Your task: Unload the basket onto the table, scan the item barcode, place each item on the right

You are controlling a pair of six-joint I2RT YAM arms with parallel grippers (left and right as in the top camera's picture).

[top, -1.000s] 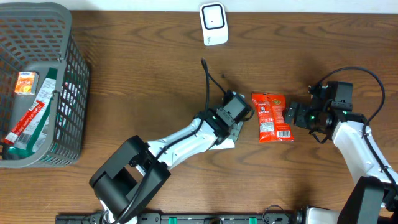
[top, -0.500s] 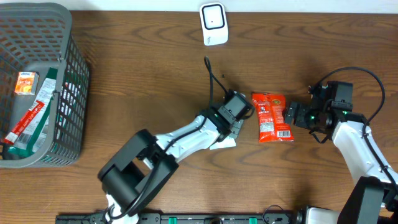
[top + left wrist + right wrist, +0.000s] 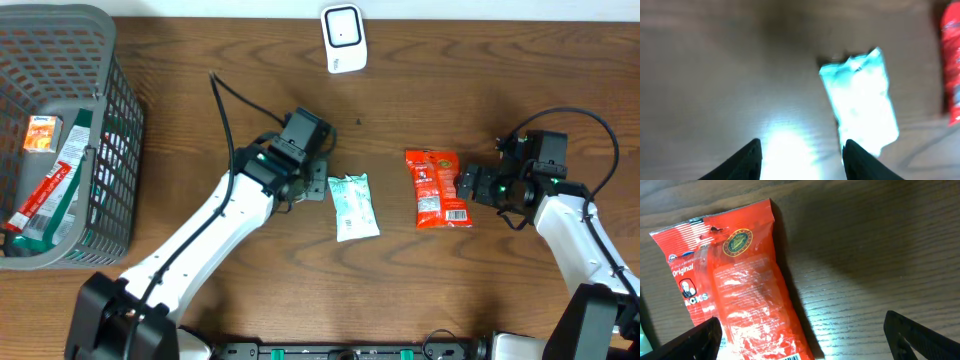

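A pale teal packet (image 3: 353,205) lies flat on the table, free of both grippers. My left gripper (image 3: 316,183) hovers just left of it, open and empty. In the left wrist view the packet (image 3: 860,95) is ahead and to the right of the left gripper (image 3: 802,160). A red snack packet (image 3: 437,188) lies to the right, with a barcode at its lower corner. My right gripper (image 3: 468,187) stands wide open at its right edge. In the right wrist view the red packet (image 3: 735,285) reaches in between the spread fingers of the right gripper (image 3: 805,340). The white scanner (image 3: 343,38) stands at the back.
A grey mesh basket (image 3: 115,150) with several packets inside fills the left end of the table. The left arm's black cable (image 3: 225,110) arcs over the wood behind the arm.
My left gripper has opened and let go of the teal packet, then drawn back up and to the left, leaving the packet flat on the table. The right arm and red packet have not moved.
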